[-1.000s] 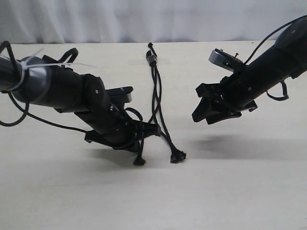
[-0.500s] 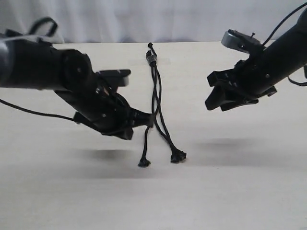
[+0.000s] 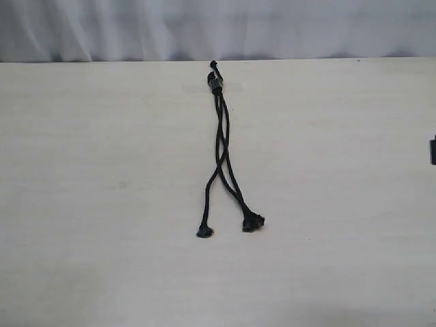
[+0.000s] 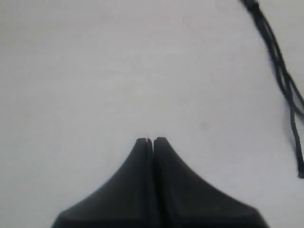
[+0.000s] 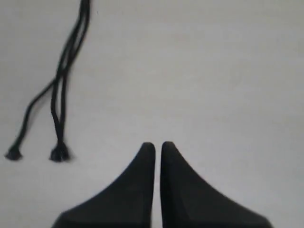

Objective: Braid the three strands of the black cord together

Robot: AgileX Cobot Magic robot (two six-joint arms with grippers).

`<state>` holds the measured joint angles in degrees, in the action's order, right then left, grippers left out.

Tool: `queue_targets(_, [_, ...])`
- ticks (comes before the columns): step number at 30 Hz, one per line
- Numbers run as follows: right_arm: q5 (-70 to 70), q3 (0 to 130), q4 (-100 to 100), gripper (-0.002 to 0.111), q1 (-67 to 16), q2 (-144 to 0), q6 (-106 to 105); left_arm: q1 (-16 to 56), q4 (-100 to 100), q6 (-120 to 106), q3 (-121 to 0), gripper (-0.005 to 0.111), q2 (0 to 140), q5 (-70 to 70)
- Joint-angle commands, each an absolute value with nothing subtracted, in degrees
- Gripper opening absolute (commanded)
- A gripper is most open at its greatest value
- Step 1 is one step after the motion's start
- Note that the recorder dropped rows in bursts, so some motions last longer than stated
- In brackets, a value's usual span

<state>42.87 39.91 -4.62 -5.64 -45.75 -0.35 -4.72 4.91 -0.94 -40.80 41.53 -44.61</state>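
Note:
The black cord (image 3: pixel 221 136) lies alone on the pale table, its bound, knotted end (image 3: pixel 215 83) at the far side. The three strands cross and twist loosely toward me. One strand (image 3: pixel 206 197) splits off left to its own frayed tip (image 3: pixel 204 231); the others end together at a tip cluster (image 3: pixel 253 222). Neither gripper shows in the exterior view. In the left wrist view my left gripper (image 4: pixel 152 140) is shut and empty above bare table, the cord (image 4: pixel 280 69) far off. My right gripper (image 5: pixel 157 145) is shut to a thin slit, empty, the cord (image 5: pixel 61 80) well aside.
The table (image 3: pixel 102 170) is a flat light wood surface with a white curtain (image 3: pixel 218 27) behind its far edge. A small black sliver (image 3: pixel 433 150) shows at the right edge of the exterior view; what it is cannot be told.
Both arms have pulled back out of the exterior view. The left strand lies flat on the table with its tip slightly left.

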Motion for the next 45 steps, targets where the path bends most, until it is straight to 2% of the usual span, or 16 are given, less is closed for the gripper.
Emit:
queue_targets(1, [37.99,34.65,-5.77,0.004,-5.51,-28.16,1.40,-4.95,0.00,-1.38,-39.39,0.000,22.32,-44.40])
queue_targets(9, [38.78,34.28,-5.77,0.004,-5.51,-6.91,1.27,-4.95,-0.32,-1.38,-39.39,0.000,1.61,-43.77])
queue_targets(12, [38.29,34.00,-5.77,0.004,-5.51,-0.61,1.27,-4.68,-1.53,-1.38,-38.99,0.000,0.00,-43.25])
queue_targets(20, [21.96,20.28,-5.52,0.004,-5.39,0.00,1.27,-4.69,-19.06,-1.38,-29.03,0.000,0.00,-36.53])
queue_targets(24, [16.76,11.18,-5.52,0.004,-5.39,0.00,1.27,-4.69,-17.45,-1.38,-21.59,0.000,0.00,-36.10])
queue_targets(30, [16.44,0.00,-5.52,0.004,-5.39,0.00,1.27,-4.69,-12.59,-1.89,-12.94,0.000,0.00,-28.26])
queue_targets(33, [21.69,0.00,-5.91,0.004,-5.39,0.00,1.69,-4.69,-4.70,-1.89,-10.05,0.000,0.00,-28.26])
queue_targets(37, [21.13,0.00,-6.80,0.004,-5.39,0.00,1.81,-4.69,-0.89,-2.11,-7.30,0.000,0.00,-22.21])
queue_targets(45, [21.13,0.00,-6.80,0.004,-5.39,0.00,1.81,-4.69,12.37,-2.11,-0.58,0.000,0.00,-25.58])
